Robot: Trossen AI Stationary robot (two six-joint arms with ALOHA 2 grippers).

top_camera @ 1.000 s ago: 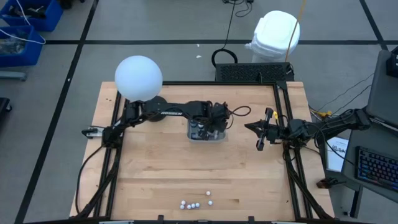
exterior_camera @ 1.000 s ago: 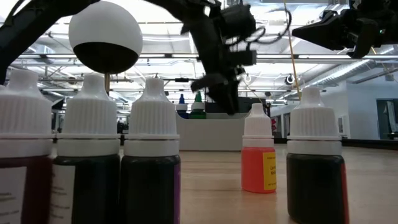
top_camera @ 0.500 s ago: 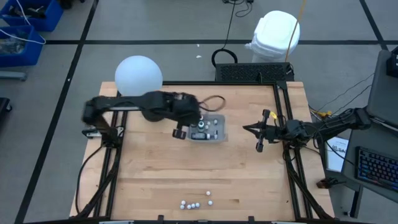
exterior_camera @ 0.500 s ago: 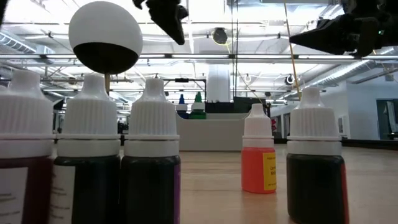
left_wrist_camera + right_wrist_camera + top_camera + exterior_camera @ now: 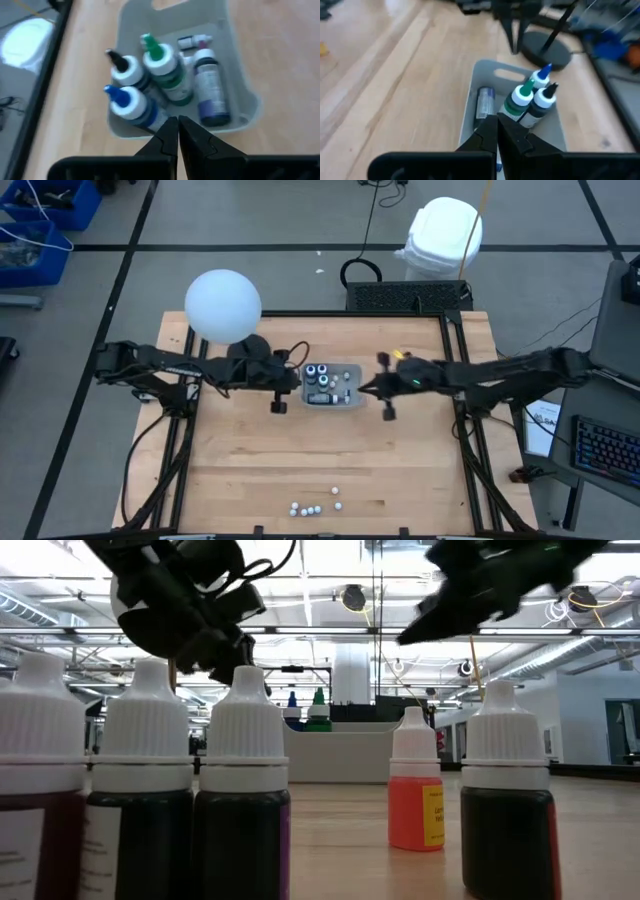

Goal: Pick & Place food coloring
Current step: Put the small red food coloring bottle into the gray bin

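The food coloring bottles (image 5: 315, 508) lie in a loose cluster on the wooden table (image 5: 250, 460), well away from the clear tray (image 5: 352, 398) and toward the table's near edge; from above they show only as tiny white caps. In the low view five of them stand upright in a row, with ribbed white plastic caps (image 5: 246, 720) and small cylindrical bodies: dark ones and one orange bottle (image 5: 415, 810) with a label too small to read. The leftmost is cut off by the frame edge. The tray is a pale, round-cornered plastic bin holding larger nozzle-tipped bottles, one green-topped (image 5: 161, 62), one blue-topped (image 5: 131, 102) and one black-tipped (image 5: 127, 70), plus a purple bottle lying flat (image 5: 211, 92). The left gripper (image 5: 279, 402) hovers just beside the tray on one side, fingers clenched together and empty; the right gripper (image 5: 386, 402) hangs just beside the opposite side, likewise pinched closed on nothing. Both are well apart from the small bottles.
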